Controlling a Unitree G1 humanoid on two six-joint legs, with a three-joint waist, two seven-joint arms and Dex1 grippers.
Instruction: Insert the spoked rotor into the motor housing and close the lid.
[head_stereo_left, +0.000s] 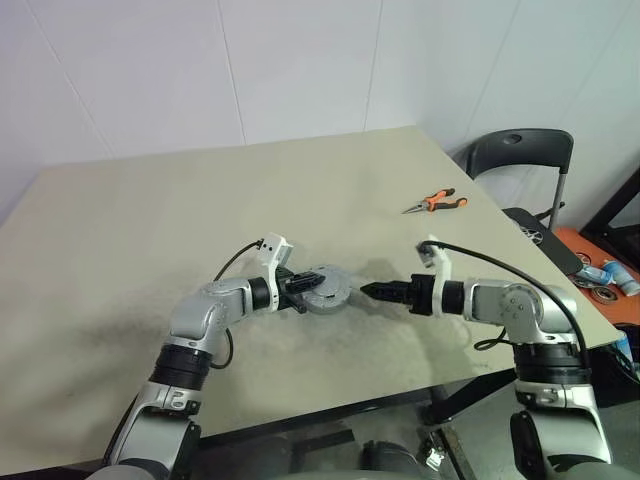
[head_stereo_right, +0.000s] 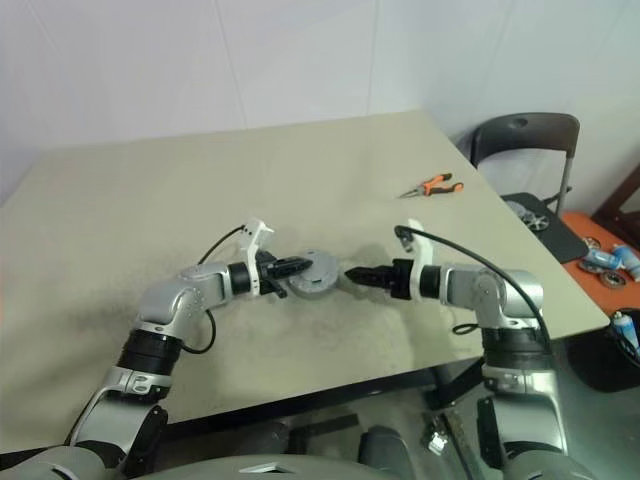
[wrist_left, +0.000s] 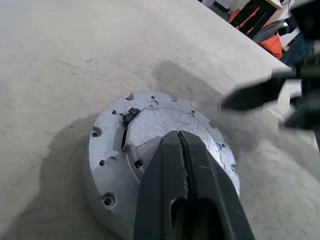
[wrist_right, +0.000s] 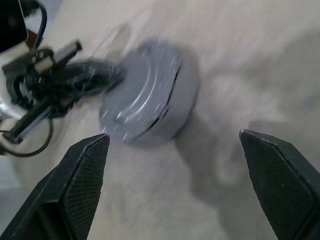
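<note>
**Ana:** Pincer on the left (wrist_left: 182, 150) is fully closed, fingers pressed together with nothing between them, and its tips rest on top of the lid (wrist_left: 150, 125). It looks like it's pinning the lid down rather than gripping it.

**Ben:** And the right pincer (wrist_right: 172, 145)?

**Ana:** Spread wide and empty. It sits just to the right of the motor housing (head_stereo_left: 326, 290), apart from it, pointing in toward it from that side.

**Ben:** Where's the housing itself?

**Ana:** On the counter (head_stereo_left: 200, 200), toward the near edge, between the two arms. The lid is already on it. In the right wrist view a dark seam runs round the side, and it seems wider on one part, so I'd guess the lid isn't fully seated.

**Ben:** The spoked rotor?

**Ana:** I can't pick it out. With the lid on, my guess is it's inside, but nothing confirms that.

**Ben:** So which step are we on?

**Ana:** Closing the lid, late in the task as I read it. Insertion appears finished.

**Ben:** What does the next move need?

**Ana:** Probably an even push downward, or a small twist, to settle the lid flush. The right pincer could close on the housing's side to steady it while the left presses. Pressing off-centre might tip the lid or slide the whole thing across the counter.

**Ben:** Anything else around?

**Ana:** Orange-handled pliers (head_stereo_left: 436, 202) lie far right, well clear.
</note>
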